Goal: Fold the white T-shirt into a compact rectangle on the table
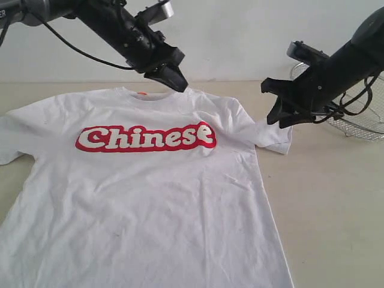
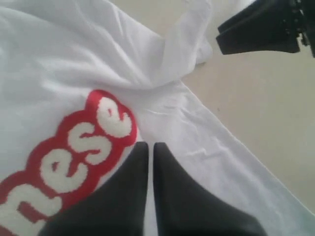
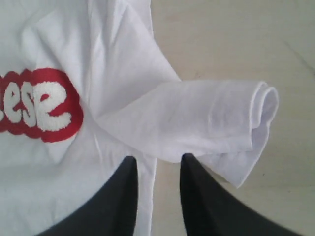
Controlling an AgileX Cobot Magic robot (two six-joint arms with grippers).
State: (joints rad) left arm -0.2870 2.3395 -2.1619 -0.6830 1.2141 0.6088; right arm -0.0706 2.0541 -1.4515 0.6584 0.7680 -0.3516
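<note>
**Sleeve fold: approach stage**

White T-shirt [image 1: 150, 198] lies spread flat, lettering up, on the surface [image 1: 336, 210], so I can reach every edge. My right end effector [image 1: 270, 103] hovers just over the sleeve [image 3: 216, 118] on its side with jaws apart, probably to pinch it and fold it inward. My left end effector [image 1: 174, 78], jaws together and empty, hangs above the shoulder near the collar, likely parked clear. The wire-mesh basket [image 1: 363, 123] plays no part.

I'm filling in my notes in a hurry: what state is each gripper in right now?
Left gripper: shut, holding nothing.
Right gripper: open above a sleeve of the white T-shirt, holding nothing.
</note>
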